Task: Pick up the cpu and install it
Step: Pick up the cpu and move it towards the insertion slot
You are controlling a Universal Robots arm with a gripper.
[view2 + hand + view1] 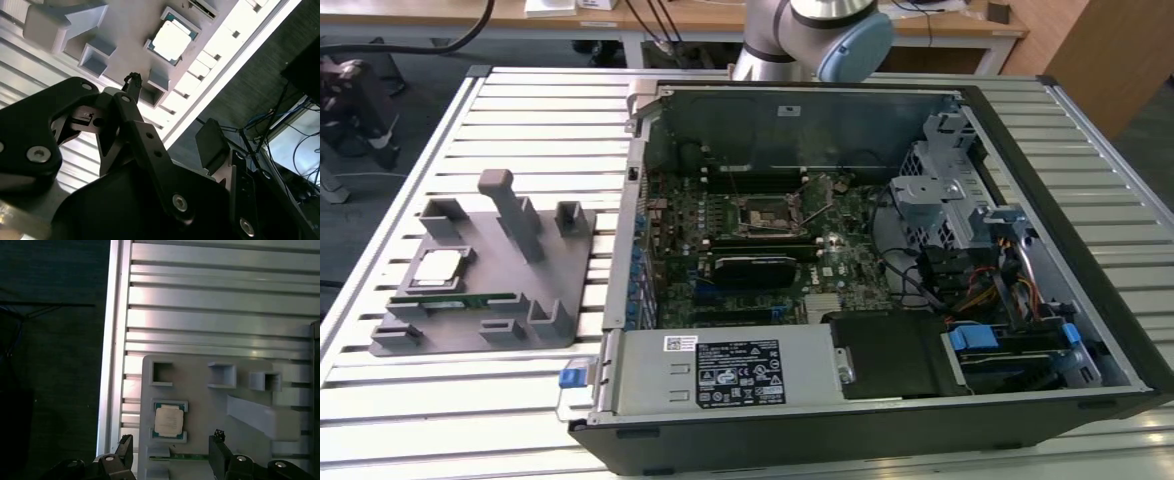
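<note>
In the exterior view, the cpu (438,265) lies on the grey fixture (534,300), at the exterior view's left, beside the case (854,400). In the second wrist view, my gripper (172,107) hangs spread and empty, short of it. In the first wrist view, I'd centre the fingers (218,452) squarely astride the cpu and descend level.

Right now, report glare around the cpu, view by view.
Exterior view: even light, cpu plain on grey fixture. Second wrist view: glare washes out the table slats, cpu bright but distinct. First wrist view: mild sheen on slats.
</note>
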